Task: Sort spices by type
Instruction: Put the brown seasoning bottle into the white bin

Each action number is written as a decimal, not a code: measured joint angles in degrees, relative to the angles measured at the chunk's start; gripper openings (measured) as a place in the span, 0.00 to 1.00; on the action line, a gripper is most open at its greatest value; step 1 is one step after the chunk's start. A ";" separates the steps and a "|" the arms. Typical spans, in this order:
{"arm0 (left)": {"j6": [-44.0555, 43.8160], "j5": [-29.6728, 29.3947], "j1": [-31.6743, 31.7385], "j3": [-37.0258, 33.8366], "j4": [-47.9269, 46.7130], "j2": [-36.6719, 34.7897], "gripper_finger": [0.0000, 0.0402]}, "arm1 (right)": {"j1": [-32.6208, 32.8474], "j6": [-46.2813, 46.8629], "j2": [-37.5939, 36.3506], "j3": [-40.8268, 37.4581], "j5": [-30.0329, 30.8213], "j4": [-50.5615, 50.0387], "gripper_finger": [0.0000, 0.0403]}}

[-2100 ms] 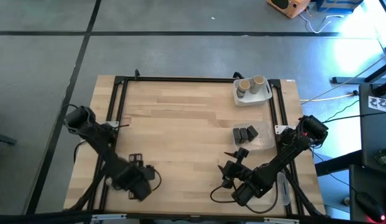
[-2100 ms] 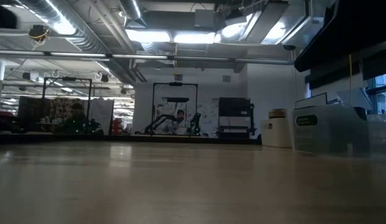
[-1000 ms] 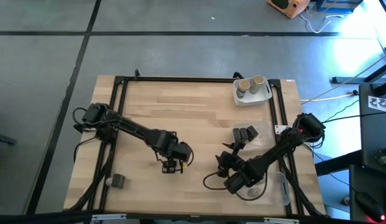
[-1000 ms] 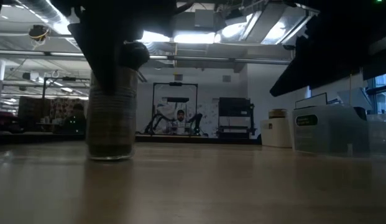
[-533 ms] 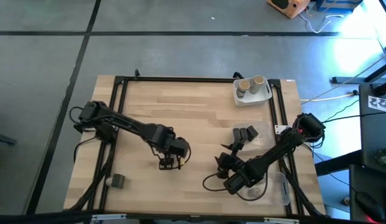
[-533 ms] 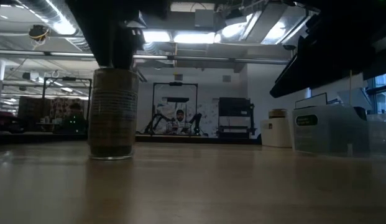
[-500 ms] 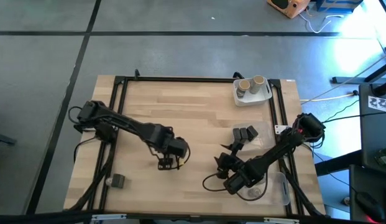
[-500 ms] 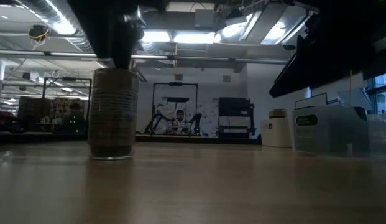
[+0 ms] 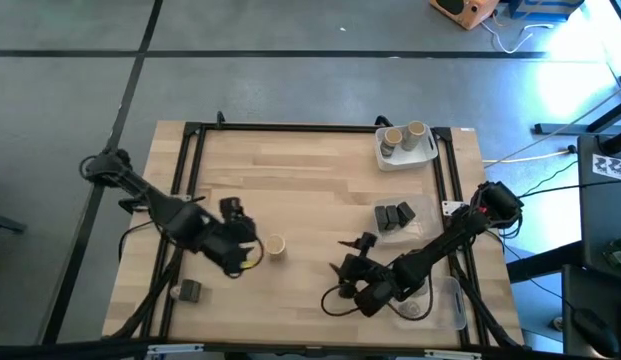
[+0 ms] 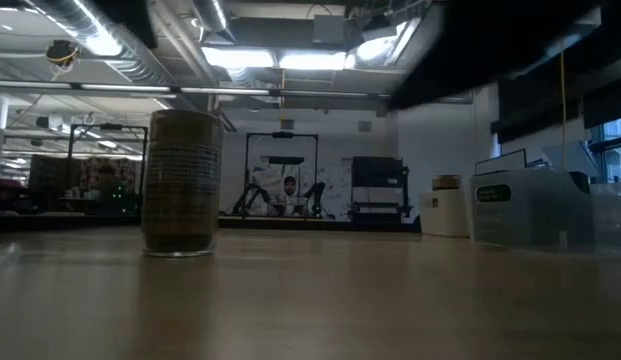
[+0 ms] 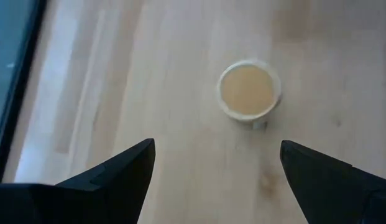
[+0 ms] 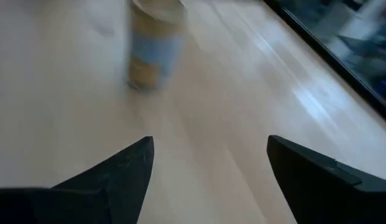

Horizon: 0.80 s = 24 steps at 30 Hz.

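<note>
A round tan-topped spice jar (image 9: pixel 275 246) stands upright on its base mid-table; it also shows in the low view (image 10: pixel 182 185), the left wrist view (image 11: pixel 248 90) and the right wrist view (image 12: pixel 152 43). My left gripper (image 9: pixel 242 240) is open just left of the jar, its fingers (image 11: pixel 217 144) clear of it. My right gripper (image 9: pixel 345 255) is open to the jar's right, pointing toward it (image 12: pixel 210 139) from some way off. A dark grey blocky spice (image 9: pixel 190 290) lies near the table's near left corner.
A white tray (image 9: pixel 423 155) at the far right holds two tan-topped jars. A clear tray (image 9: pixel 420 228) right of centre holds dark blocks; another clear tray (image 9: pixel 430 310) sits near the right near corner. Bare wood lies between jar and far edge.
My left gripper has let go of the tan-topped jar, risen off it and drawn back toward the table's left edge. The jar stays standing where it was set. My right gripper has moved a little toward the left, nearer the jar.
</note>
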 joint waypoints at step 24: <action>-8.55 -16.41 -8.98 -41.90 45.82 -3.83 0.81 | -19.48 -31.42 11.97 0.04 -36.33 55.52 0.77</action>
